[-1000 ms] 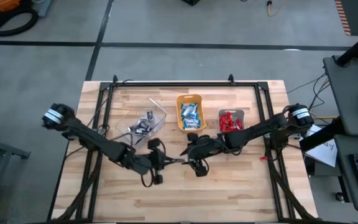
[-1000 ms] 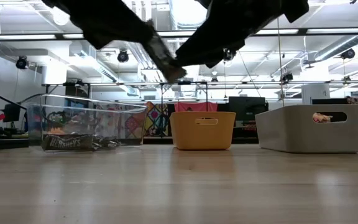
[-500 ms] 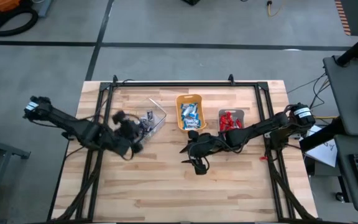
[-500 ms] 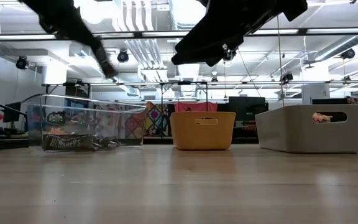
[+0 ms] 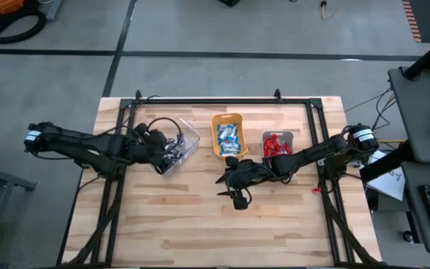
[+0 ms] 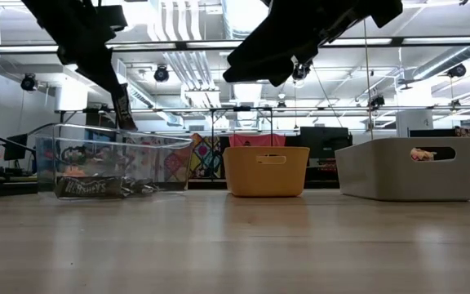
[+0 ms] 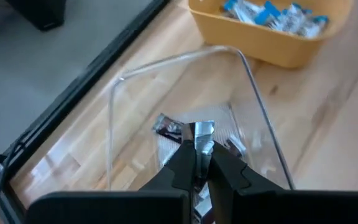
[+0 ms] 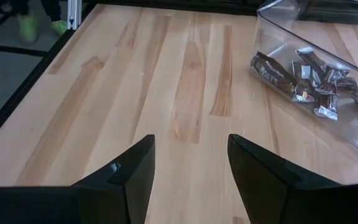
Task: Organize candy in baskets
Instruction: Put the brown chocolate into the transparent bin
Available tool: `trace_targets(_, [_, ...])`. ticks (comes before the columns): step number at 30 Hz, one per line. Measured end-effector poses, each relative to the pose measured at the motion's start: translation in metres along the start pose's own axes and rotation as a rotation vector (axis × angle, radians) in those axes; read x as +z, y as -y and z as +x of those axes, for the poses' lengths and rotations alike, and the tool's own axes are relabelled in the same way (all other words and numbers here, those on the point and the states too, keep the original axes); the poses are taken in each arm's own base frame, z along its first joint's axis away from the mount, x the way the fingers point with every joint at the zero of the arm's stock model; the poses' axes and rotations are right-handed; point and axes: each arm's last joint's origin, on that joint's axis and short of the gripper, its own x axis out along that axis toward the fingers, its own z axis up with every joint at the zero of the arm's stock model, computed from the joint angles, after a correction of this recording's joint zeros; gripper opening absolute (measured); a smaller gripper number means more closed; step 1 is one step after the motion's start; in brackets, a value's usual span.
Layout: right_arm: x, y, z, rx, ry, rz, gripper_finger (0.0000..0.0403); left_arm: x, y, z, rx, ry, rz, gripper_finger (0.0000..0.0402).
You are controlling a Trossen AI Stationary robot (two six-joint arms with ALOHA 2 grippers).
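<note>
Left gripper is hanging directly above the clear rounded plastic bin, fingers pinching a silver-grey wrapped candy bar. The bar is pointing roughly straight down toward the bin floor, long axis near vertical. Beneath it, a heap of dark silver-grey wrapped bars is lying at one end of the bin. Release looks like the step in hand: the drop path runs inside the walls, so opening the fingers should be enough.

Right gripper is waiting over bare wooden tabletop near mid-table, fingers spread, nothing between them.

Orange plastic bin is holding blue-and-white bars; grey plastic bin is holding red ones. No loose candy is showing on the table.
</note>
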Motion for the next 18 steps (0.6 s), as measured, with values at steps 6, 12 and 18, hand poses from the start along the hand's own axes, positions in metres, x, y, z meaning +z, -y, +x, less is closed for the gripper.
trace_targets(6, [0.000, 0.000, 0.000, 0.000, -0.001, 0.000, 0.0194, -0.006, 0.006, 0.006, -0.107, -0.027, 0.081, 0.0003])
trace_targets(12, [0.000, 0.000, 0.000, 0.000, -0.001, 0.000, 0.0194, -0.017, 0.014, 0.019, -0.253, 0.010, 0.103, 0.0004])
trace_targets(18, [0.000, 0.000, 0.000, 0.000, -0.001, -0.001, 0.0194, -0.030, 0.010, 0.026, -0.254, 0.017, 0.070, 0.0004])
